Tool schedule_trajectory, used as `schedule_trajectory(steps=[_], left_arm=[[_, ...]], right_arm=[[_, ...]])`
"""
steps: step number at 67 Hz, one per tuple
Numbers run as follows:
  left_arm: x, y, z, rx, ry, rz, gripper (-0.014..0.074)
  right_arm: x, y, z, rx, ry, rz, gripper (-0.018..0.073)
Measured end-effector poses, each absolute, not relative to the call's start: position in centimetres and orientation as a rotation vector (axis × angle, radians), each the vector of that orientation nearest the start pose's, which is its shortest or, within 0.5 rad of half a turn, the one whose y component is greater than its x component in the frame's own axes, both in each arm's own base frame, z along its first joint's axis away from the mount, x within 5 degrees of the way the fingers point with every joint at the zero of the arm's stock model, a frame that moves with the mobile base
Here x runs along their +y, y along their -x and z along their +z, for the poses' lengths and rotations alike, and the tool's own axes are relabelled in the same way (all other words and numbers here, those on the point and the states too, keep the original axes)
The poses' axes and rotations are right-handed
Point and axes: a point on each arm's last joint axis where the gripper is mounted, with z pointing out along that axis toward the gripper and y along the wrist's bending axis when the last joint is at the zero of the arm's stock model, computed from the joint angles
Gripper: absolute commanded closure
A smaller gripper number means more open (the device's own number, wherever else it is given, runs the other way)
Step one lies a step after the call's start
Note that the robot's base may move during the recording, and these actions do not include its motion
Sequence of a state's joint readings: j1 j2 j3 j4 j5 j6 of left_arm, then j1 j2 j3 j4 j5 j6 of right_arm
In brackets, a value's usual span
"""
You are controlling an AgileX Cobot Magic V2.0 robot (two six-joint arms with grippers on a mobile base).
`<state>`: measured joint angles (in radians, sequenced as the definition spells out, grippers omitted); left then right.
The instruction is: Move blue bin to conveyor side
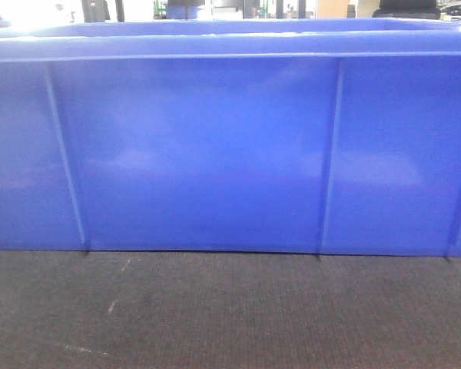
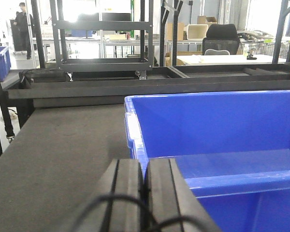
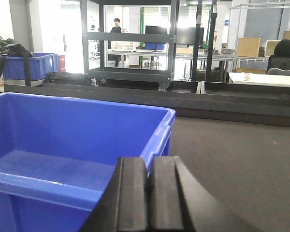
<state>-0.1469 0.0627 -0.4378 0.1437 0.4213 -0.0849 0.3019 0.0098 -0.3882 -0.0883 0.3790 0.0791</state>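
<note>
The blue bin (image 1: 215,154) fills the front view, its ribbed side wall standing on the dark grey conveyor (image 1: 215,315). In the left wrist view my left gripper (image 2: 144,166) is shut, and the left rim of the blue bin (image 2: 133,130) runs straight into the slit between its black fingers (image 2: 128,183). In the right wrist view my right gripper (image 3: 149,166) is shut the same way on the right rim of the bin (image 3: 159,133). The bin's inside looks empty. Bare belt lies to the left (image 2: 63,145) and to the right (image 3: 232,154) of the bin.
A black metal rail (image 2: 135,87) runs along the belt's far edge, with a black wheeled rack (image 2: 101,43) behind it. Other blue crates stand at the far left (image 3: 29,65) (image 2: 0,60). Tables and an office chair (image 2: 221,41) are in the background.
</note>
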Motion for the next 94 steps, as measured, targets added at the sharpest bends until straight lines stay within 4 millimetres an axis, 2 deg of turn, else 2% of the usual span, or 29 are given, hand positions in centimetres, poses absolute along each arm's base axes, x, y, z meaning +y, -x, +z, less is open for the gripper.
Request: schedule_trajectory(steps=[13, 34, 39, 94], left_arm=[[0.2, -3.0, 29.5, 1.544, -0.011, 0.000, 0.0605], [0.3, -5.3, 22.1, 1.577, 0.053, 0.031, 0.0605], [0.3, -5.6, 21.1, 1.550, 0.050, 0.027, 0.0605], [0.3, -5.7, 21.0, 1.514, 0.048, 0.026, 0.0605]], right_arm=[[0.4, -2.3, 30.4, 1.473, 0.200, 0.218, 0.0636], [0.4, -2.3, 30.5, 1.469, 0.200, 0.218, 0.0636], [0.4, -2.3, 30.5, 1.469, 0.200, 0.218, 0.0636], [0.4, -2.2, 30.5, 1.468, 0.200, 0.218, 0.0636]])
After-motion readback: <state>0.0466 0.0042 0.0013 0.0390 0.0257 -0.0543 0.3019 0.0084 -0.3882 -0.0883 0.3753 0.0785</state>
